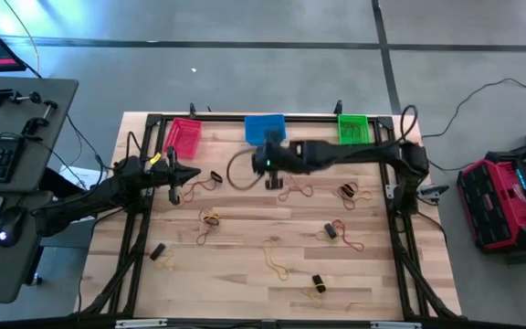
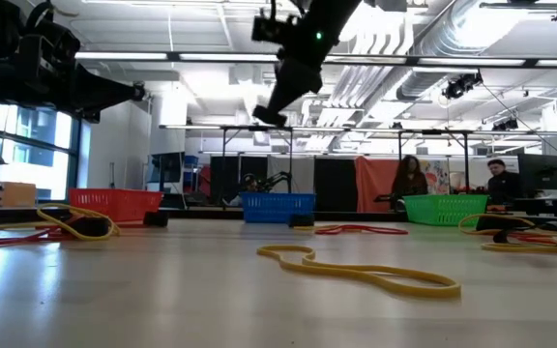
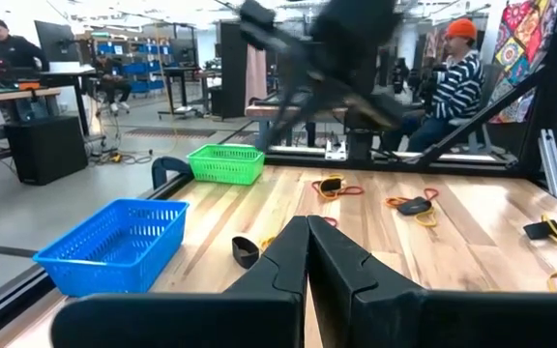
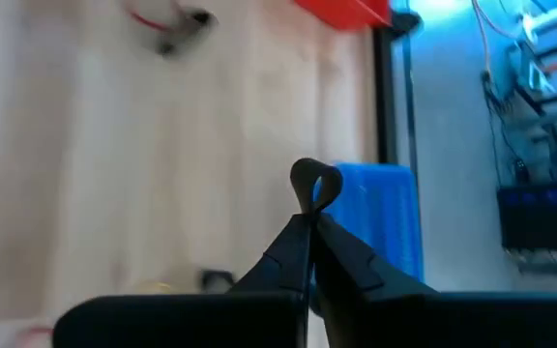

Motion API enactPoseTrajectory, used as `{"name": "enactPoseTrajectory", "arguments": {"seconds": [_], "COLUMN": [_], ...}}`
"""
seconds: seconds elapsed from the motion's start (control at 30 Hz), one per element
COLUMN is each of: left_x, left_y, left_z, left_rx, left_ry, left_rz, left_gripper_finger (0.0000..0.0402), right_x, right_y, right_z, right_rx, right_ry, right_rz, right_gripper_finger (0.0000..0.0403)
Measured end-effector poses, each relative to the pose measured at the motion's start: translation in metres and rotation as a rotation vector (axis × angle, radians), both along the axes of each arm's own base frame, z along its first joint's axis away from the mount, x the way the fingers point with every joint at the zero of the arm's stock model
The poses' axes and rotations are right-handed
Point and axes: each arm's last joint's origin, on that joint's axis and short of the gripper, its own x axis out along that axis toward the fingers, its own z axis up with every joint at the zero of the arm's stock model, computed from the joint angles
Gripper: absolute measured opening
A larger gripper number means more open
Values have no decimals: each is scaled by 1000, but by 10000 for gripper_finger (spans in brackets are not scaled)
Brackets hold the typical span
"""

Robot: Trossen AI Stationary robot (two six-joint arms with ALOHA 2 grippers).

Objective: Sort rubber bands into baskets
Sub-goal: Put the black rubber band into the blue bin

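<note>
1. the right gripper (image 4: 309,224) is closed on a black band (image 4: 315,184), a small loop pinched at its lower end and sticking up past the fingertips.
2. in the high view the right gripper (image 1: 273,172) hangs above the table just near of the blue basket (image 1: 265,129). that basket is the closest of the three, so the drop likely needs only a short reach toward the far edge; whether blue is the bin meant for black bands i cannot tell.
3. the left gripper (image 3: 307,253) is closed and holds nothing. it waits on the left (image 1: 188,175), near of the red basket (image 1: 184,137).
4. baskets: three, in a row along the far edge, red on the left, blue in the middle, green basket (image 1: 352,127) on the right.
5. bands on the table lie in small mixed clumps across the middle and near parts, some seven or eight clumps of yellow, red and black; the high view is too coarse for an exact count per colour.
6. the left arm is nearer the clumps on the left side, such as the one at (image 1: 211,217); the right arm is nearer those on the right (image 1: 348,191).
</note>
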Motion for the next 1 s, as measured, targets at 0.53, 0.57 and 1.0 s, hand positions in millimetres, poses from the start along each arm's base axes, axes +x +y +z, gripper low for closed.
{"name": "enactPoseTrajectory", "arguments": {"seconds": [0.53, 0.57, 1.0], "left_x": [0, 0, 0], "left_y": [0, 0, 0], "left_z": [0, 0, 0], "left_rx": [16, 17, 18], "left_ry": [3, 4, -1], "left_rz": [0, 0, 1], "left_gripper_finger": [0, 0, 0], "right_x": [-18, -17, -23], "right_y": [-117, -117, -166], "right_z": [-12, -12, -46], "right_rx": [240, 236, 242], "right_ry": [-87, -87, -50], "right_rz": [-16, -3, -47], "right_gripper_finger": [0, 0, 0]}}
